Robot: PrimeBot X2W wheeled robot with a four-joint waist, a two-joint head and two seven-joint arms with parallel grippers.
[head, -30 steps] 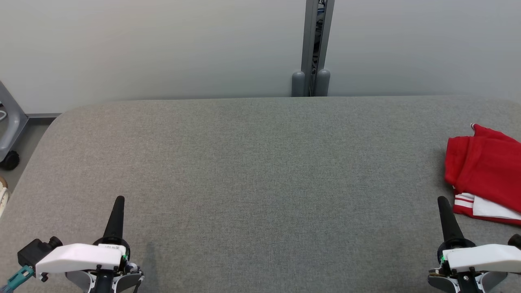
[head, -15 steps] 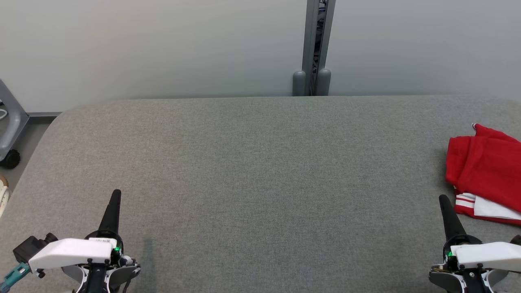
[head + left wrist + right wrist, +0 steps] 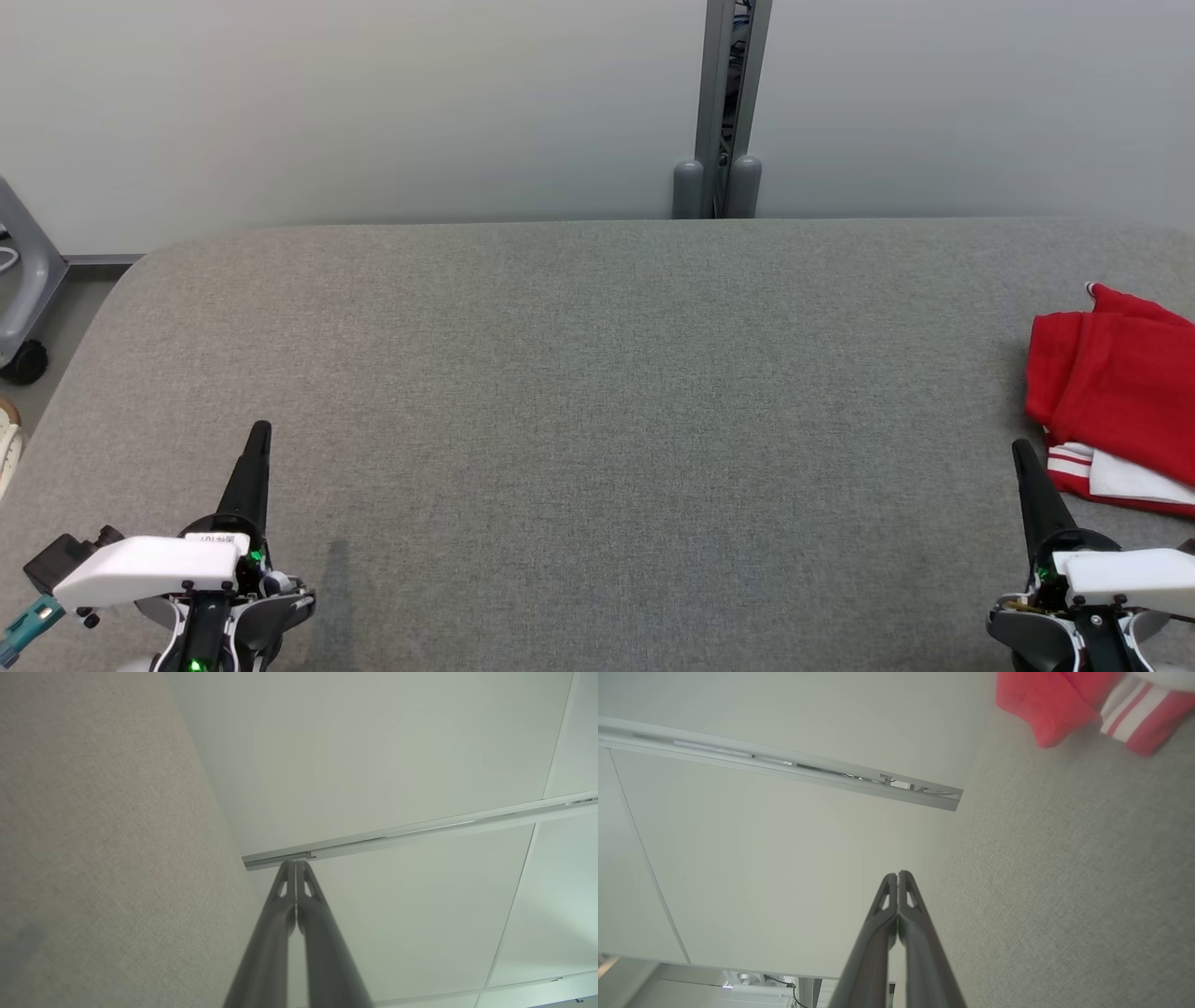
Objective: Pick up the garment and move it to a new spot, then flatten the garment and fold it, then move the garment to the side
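Garment, red with white stripes, lies loosely folded at the right edge of the frame on the wide grey table. The right gripper waits near it and the left gripper at lower left, both with fingers pressed together (nothing held). The best next move is probably for the right one to spread its fingers and pinch a top edge. No container is in play.

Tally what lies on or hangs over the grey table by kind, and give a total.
garment: 1
grippers: 2 (left gripper, right gripper, both with jaws shut)
total: 3
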